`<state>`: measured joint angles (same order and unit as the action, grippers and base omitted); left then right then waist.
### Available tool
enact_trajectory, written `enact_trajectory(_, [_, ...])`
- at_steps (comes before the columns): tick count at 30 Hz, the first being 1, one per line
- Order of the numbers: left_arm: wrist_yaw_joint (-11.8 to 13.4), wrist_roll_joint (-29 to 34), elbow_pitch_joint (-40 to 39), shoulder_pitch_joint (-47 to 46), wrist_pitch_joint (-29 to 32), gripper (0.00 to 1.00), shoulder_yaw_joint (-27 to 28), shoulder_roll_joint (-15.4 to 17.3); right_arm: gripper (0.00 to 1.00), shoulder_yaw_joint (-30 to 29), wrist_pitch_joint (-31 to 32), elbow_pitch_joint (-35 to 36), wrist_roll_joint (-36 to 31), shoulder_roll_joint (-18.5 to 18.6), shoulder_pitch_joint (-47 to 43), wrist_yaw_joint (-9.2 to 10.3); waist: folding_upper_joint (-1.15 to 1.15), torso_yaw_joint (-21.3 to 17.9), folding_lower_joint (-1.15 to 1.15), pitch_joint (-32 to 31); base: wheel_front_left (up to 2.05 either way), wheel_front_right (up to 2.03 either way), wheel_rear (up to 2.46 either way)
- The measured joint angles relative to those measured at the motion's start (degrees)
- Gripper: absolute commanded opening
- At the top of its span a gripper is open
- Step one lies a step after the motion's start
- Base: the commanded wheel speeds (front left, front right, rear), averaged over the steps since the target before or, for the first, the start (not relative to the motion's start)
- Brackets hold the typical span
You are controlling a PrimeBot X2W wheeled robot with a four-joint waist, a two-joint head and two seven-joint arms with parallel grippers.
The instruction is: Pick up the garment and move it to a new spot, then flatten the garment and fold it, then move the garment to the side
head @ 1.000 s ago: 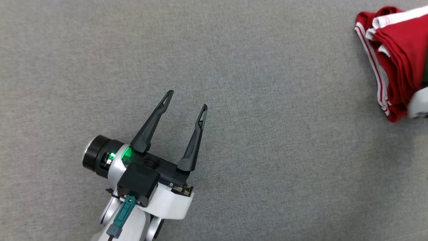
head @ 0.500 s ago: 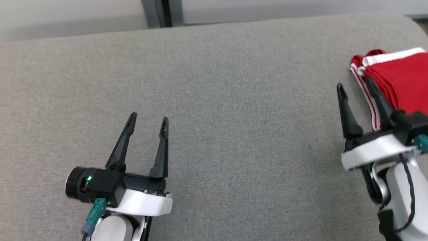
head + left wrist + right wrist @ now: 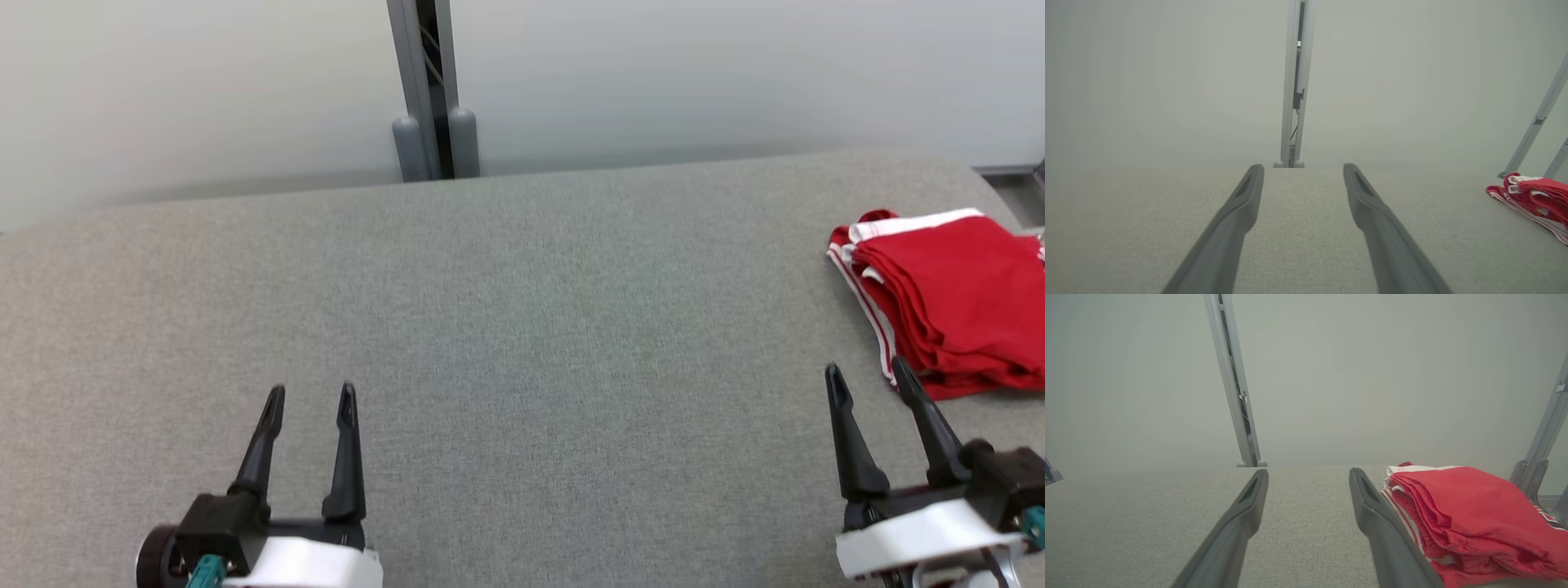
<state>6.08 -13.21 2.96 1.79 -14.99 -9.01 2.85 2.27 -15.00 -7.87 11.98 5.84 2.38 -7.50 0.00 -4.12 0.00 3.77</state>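
The garment (image 3: 947,298) is red with white stripes and lies folded in layers at the far right of the grey table (image 3: 522,327). It also shows in the left wrist view (image 3: 1533,200) and the right wrist view (image 3: 1470,514). My right gripper (image 3: 867,377) stands open just in front of the garment's near edge, apart from it, nothing between its fingers (image 3: 1372,506). My left gripper (image 3: 312,394) is open and empty at the lower left, far from the garment, its fingers (image 3: 1367,204) pointing toward the back wall.
A grey upright post (image 3: 429,90) stands behind the table's far edge in front of a pale wall. Metal frame struts (image 3: 1543,433) rise beside the table's right end, close behind the garment.
The head camera has tilted up, bringing the far edge, wall and post into view. My right gripper has come off the garment and drawn back; both grippers now sit low in the picture.
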Motion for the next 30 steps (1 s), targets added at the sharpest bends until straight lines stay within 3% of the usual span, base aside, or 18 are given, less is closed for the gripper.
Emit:
enact_trajectory(10, [0.24,-1.48,2.2,2.92,0.0,1.0,1.56,-0.02,1.0,-0.71,0.0,1.98,-0.67,0.41,-6.38,0.0,0.0,0.83,0.0,-3.92,0.0,0.0,0.0])
enact_trajectory(25, [-0.43,-0.68,4.22,3.7,0.0,1.0,1.62,-0.01,1.0,-0.09,0.0,1.98,-0.93,-0.04,-7.73,0.0,0.0,1.59,0.0,-5.61,0.0,0.0,0.0])
enact_trajectory(26, [-0.44,-0.57,4.47,3.72,0.02,0.0,1.57,-0.04,0.0,-0.02,0.02,1.78,-0.93,-0.11,-7.76,0.0,0.0,1.6,0.0,-5.61,0.0,0.0,0.0])
enact_trajectory(30, [-0.44,-0.6,6.57,4.58,0.34,0.0,1.35,-0.33,0.0,0.32,0.2,-0.24,-0.92,-0.8,-8.58,0.0,0.0,1.61,0.0,-5.62,0.0,0.0,0.0])
